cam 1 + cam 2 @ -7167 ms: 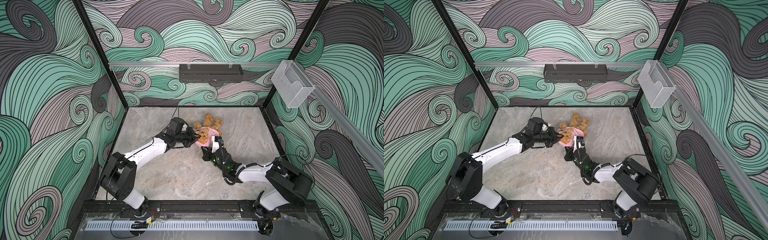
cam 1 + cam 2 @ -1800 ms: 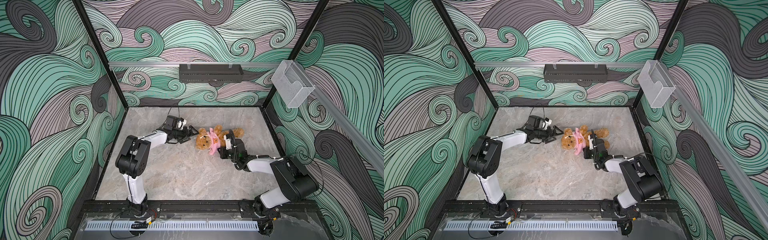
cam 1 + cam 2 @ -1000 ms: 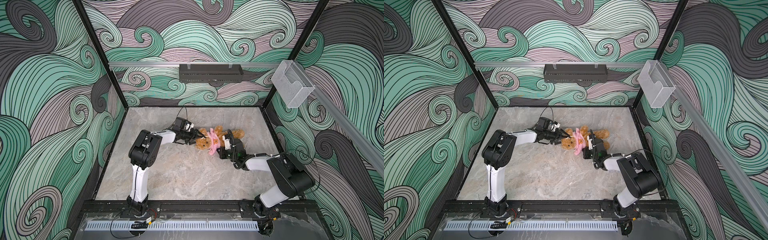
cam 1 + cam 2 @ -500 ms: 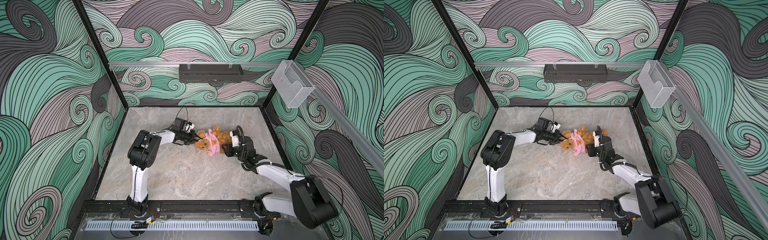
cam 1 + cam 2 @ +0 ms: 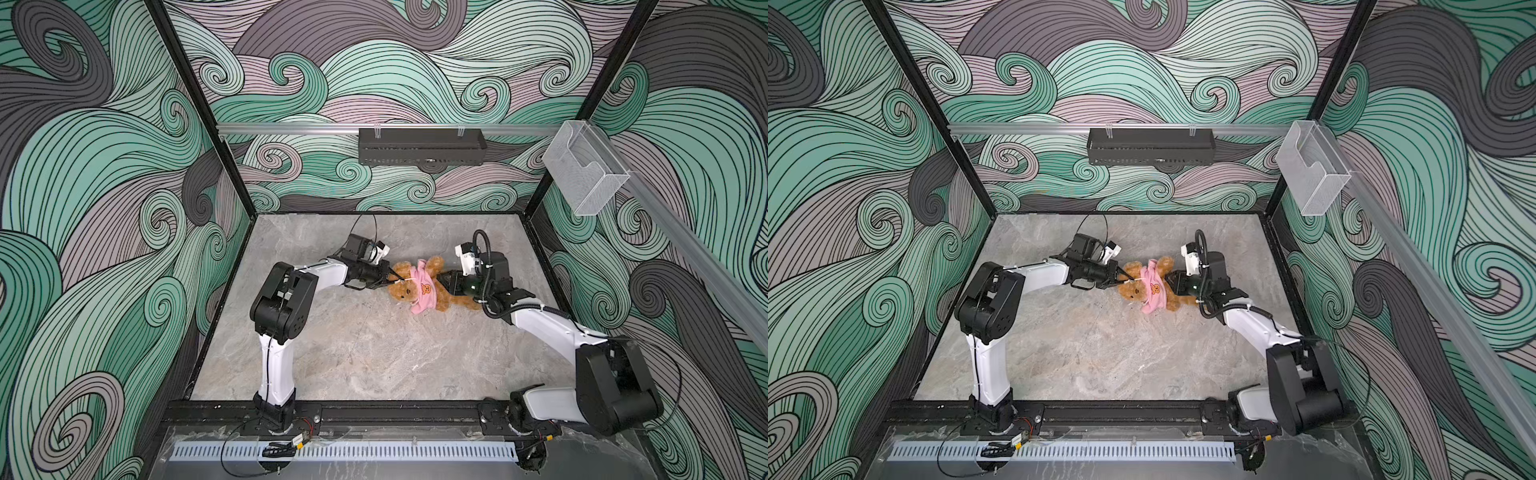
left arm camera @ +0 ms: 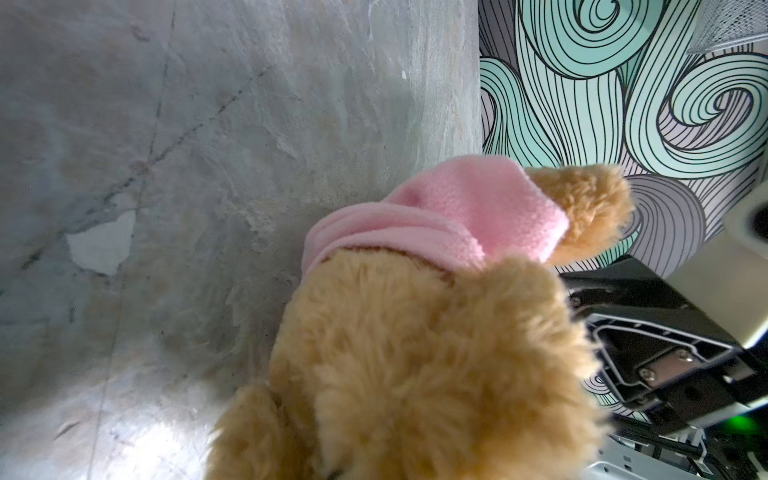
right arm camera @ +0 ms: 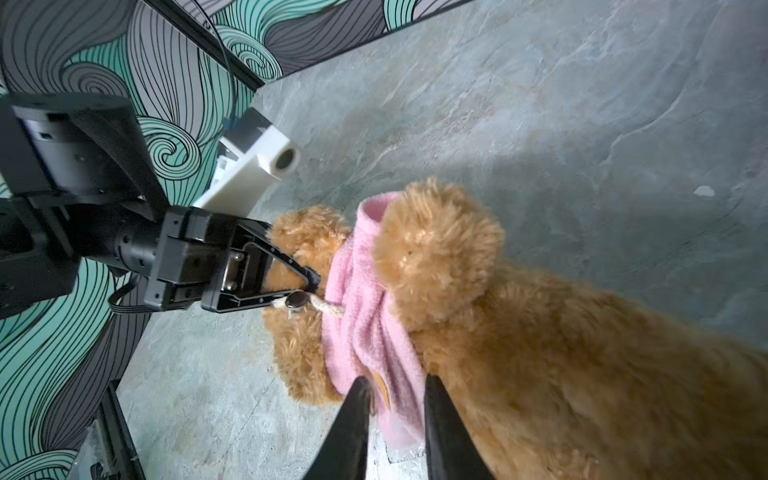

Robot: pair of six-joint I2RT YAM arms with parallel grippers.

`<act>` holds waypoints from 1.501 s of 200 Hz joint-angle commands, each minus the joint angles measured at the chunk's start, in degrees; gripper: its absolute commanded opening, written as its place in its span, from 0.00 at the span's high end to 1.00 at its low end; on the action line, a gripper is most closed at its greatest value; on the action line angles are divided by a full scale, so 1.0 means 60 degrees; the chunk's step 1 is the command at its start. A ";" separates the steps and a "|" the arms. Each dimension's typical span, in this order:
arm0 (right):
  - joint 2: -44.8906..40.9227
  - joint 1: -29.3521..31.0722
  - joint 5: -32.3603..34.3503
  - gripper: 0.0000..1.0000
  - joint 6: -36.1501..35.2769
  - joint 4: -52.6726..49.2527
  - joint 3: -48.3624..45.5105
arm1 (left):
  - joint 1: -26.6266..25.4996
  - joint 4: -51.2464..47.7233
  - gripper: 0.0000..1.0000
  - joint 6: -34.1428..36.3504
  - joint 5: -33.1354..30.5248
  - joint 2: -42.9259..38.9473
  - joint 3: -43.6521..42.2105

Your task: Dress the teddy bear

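Starting at the near, bare stretch of the grey counter (image 5: 353,353); moving past its middle and meeting the teddy bear (image 5: 405,293), lying flat, patch side up, long axis running crosswise between the two arms, head pointing toward the left arm, legs toward the right; noting the pink garment (image 5: 424,291) sitting on the chest, bunching thick round the neck in the right wrist view, leaving belly and legs in bare fur beyond its hem; seeing the right tool (image 7: 395,384) hovering at that hem from the leg end, fingers (image 7: 357,415) standing a little apart, showing pink fleece and the edge of the orange patch (image 7: 381,388) in the gap, pinching nothing visibly; seeing the left tool (image 7: 309,286) at the head end, closed tight on a pale cord (image 7: 328,308) coming out of the collar, and finding that cord taut. Judging the step in hand as drawing the garment down the body; judging that pull as running along the long axis, away from the head and toward the right arm; rating the right tool as plainly nearer the hem, the left as anchoring the collar; expecting the fleece to drag on curly fur, so needing a firm bite on the hem first. Looking farther; picking out the far paw (image 5: 435,262) bare beside its pink sleeve; being unable to tell the same of the near arm.
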 commanded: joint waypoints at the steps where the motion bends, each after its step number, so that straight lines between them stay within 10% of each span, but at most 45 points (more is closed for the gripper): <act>1: 0.0388 0.0287 0.0364 0.75 0.0078 0.0391 0.0165 | -0.0009 -0.0255 1.00 0.0309 0.0131 -0.0409 -0.0075; 132: 0.2115 0.0661 0.0819 0.90 0.0484 0.1812 0.0660 | -0.0244 -0.0759 1.00 0.0700 0.0075 -0.0439 -0.0021; 223: -0.0006 0.0317 0.4540 1.00 -0.0027 0.1064 0.0136 | -0.0242 -0.2408 1.00 0.1334 -0.1159 -0.0728 -0.0023; 300: -0.0071 -0.0739 0.5047 1.00 0.0203 0.0803 -0.0091 | -0.0240 -0.2943 1.00 0.1866 -0.1997 -0.1269 -0.0427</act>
